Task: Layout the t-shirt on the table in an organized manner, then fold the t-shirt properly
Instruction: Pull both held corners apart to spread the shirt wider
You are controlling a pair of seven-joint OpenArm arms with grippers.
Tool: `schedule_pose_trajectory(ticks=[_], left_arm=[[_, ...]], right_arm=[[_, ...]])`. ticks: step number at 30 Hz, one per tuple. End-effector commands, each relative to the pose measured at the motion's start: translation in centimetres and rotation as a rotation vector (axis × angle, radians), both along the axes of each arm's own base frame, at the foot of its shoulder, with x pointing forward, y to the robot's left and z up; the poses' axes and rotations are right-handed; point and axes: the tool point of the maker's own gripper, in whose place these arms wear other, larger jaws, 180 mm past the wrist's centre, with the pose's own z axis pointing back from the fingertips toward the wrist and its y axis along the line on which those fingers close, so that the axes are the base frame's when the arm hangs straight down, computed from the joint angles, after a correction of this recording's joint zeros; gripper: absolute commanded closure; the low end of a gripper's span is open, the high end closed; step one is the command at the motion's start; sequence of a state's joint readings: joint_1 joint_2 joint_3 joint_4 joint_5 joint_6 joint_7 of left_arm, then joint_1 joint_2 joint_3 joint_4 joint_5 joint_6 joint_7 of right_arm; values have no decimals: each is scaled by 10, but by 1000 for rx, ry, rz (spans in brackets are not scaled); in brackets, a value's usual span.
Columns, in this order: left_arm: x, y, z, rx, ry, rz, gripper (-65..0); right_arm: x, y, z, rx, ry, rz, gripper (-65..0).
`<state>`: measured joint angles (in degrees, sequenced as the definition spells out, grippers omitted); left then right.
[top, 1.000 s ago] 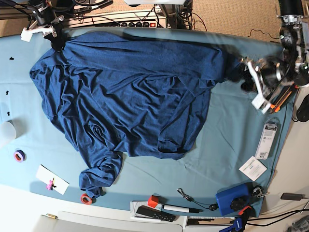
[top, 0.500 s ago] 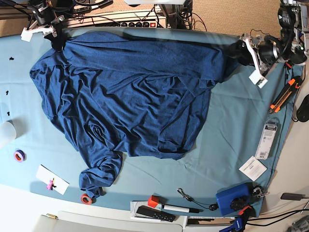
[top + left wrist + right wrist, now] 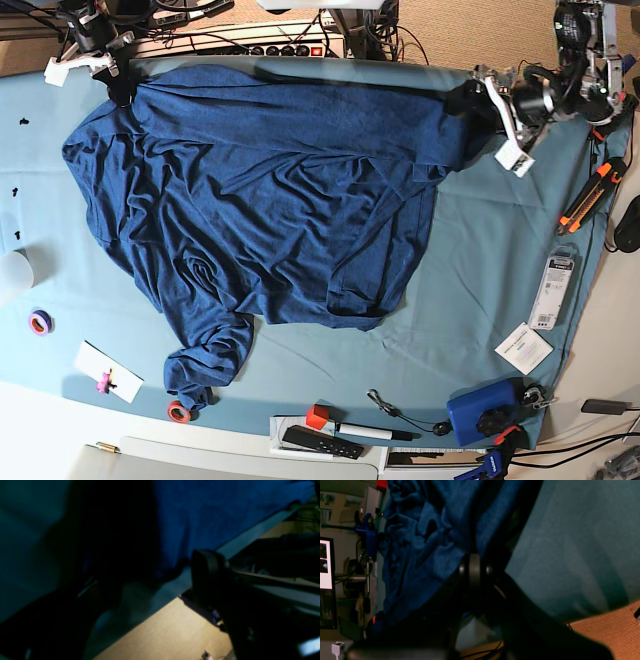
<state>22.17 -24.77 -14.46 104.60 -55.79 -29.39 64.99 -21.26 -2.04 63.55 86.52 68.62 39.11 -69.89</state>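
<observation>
The large dark navy heathered t-shirt [image 3: 270,190] lies rumpled across the teal-clothed table [image 3: 480,290], one sleeve bunched toward its near edge; the right gripper [image 3: 118,88] is clamped on the shirt's far corner, while the left gripper [image 3: 478,100], jaws spread wide, holds nothing at the opposite corner; best to seat both fingers around that hem before closing, then draw it taut; both wrist views are dark, contact unclear.

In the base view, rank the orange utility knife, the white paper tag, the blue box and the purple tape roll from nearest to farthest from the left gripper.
From the left gripper, at the table's top-right corner:
1. Orange utility knife, right edge, just below the gripper's arm.
2. White paper tag, further down the right side.
3. Blue box, bottom-right corner.
4. Purple tape roll, far left edge.
</observation>
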Motion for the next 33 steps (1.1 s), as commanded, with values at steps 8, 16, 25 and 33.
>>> schedule_pose_trajectory(ticks=[8, 16, 25, 33], left_arm=[[-8, -7, -6, -7, 30, -36, -146], [-20, -8, -4, -6, 61, -126, 0], [-37, -14, 18, -121, 90, -247, 0], [-40, -22, 28, -194, 75, -274, 0]], right_arm=[[0, -3, 6, -18, -7, 22, 0], [-6, 9, 16, 45, -42, 75, 0], [-27, -16, 54, -120, -39, 45, 0], [-36, -29, 82, -246, -35, 37, 0]])
